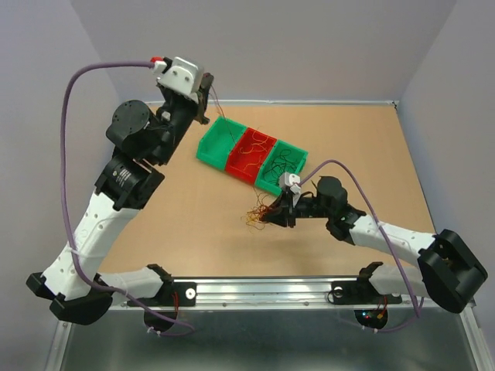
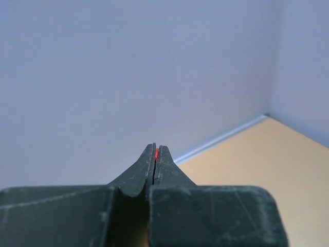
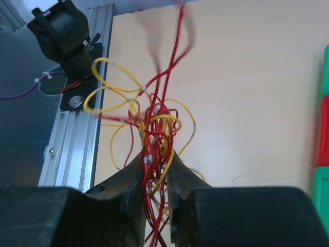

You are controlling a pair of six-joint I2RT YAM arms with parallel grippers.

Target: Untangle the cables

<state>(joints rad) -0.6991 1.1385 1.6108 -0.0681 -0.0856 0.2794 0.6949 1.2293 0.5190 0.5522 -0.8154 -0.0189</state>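
In the top view, your left arm is raised toward the back wall, with the left gripper (image 1: 204,97) up off the table (image 1: 348,147). Two thin red strands hang from its tips, slanting down toward the near end of the row of bins (image 1: 207,147). The row goes green, red, green, and there are loose strands in the red bin and in the green one beyond it. Your right arm reaches low across the table. The right gripper (image 1: 272,216) sits at the edge of the tangle of cables (image 1: 257,215), which is up in the air above the wood in front of the bins and apart from them. The tangle spreads away from the fingers toward the left arm's side.

In the left wrist view, your two fingers are pressed together with no gap. A sliver of the red strands (image 2: 156,153) shows pinched right at the tips. Behind them you see only the wall and a corner of the table.

In the right wrist view, the cables (image 3: 154,118) run straight down between your fingers (image 3: 134,175). It is a dense bunch of red strands with a few yellow ones, filling the narrow gap from one pad to the other. The jaws stand close on either side of the bunch, but you cannot tell from here whether they are pinching it. Beyond the tips, yellow loops fan out over the wood toward the aluminium rail (image 3: 72,139), and two red strands rise blurred toward the top edge.
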